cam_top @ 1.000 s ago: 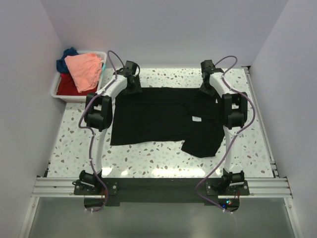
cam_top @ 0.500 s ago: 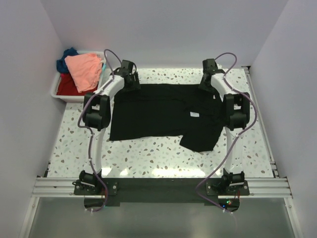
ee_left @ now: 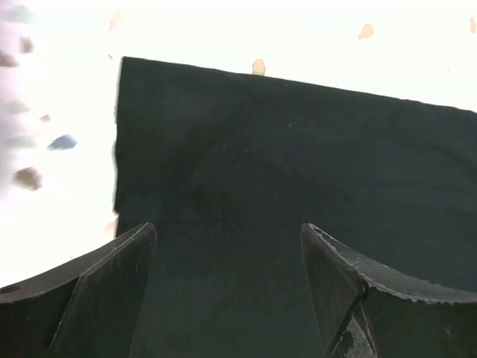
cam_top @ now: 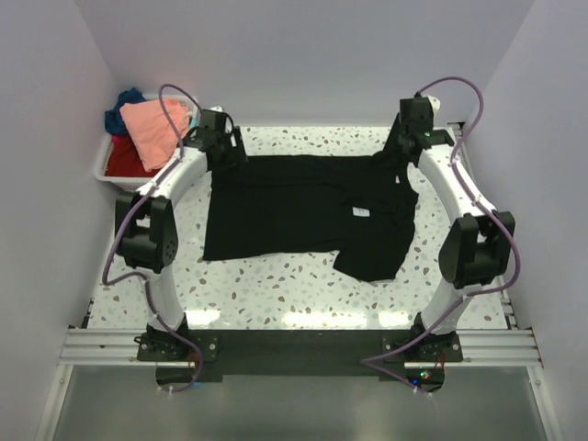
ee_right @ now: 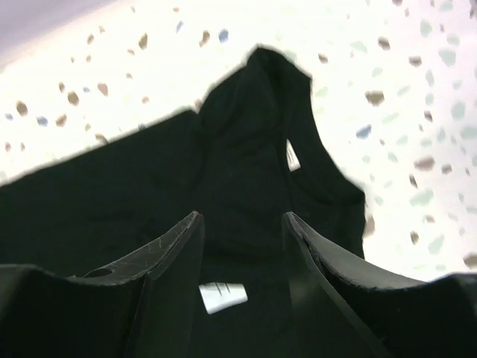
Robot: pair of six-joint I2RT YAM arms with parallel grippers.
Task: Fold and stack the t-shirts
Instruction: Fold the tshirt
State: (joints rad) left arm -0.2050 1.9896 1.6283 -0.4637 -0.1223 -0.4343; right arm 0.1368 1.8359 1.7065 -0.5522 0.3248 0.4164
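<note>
The black t-shirt [cam_top: 294,207] lies spread on the speckled table, its right sleeve part folded over, white neck label [cam_top: 363,213] up. My left gripper [cam_top: 221,150] hovers open over the shirt's far left corner; the left wrist view shows black cloth [ee_left: 298,149] between the spread fingers, none of it held [ee_left: 227,227]. My right gripper [cam_top: 402,152] hovers open over the far right shoulder; its view shows bunched cloth [ee_right: 149,186] and the label [ee_right: 222,297] below the jaws [ee_right: 241,216]. The salmon-pink [cam_top: 154,129], red [cam_top: 124,158] and dark blue [cam_top: 124,99] shirts lie piled at the back left.
The white plastic bin [cam_top: 103,167] holding the three other shirts stands at the table's back left corner. White walls close in the table on the left, back and right. Bare speckled table [cam_top: 276,294] shows in front of the shirt.
The shirt was drawn slightly toward the far edge. Both arms then swung their elbows outward, and both grippers moved outward and rose off the shirt's far edge.
</note>
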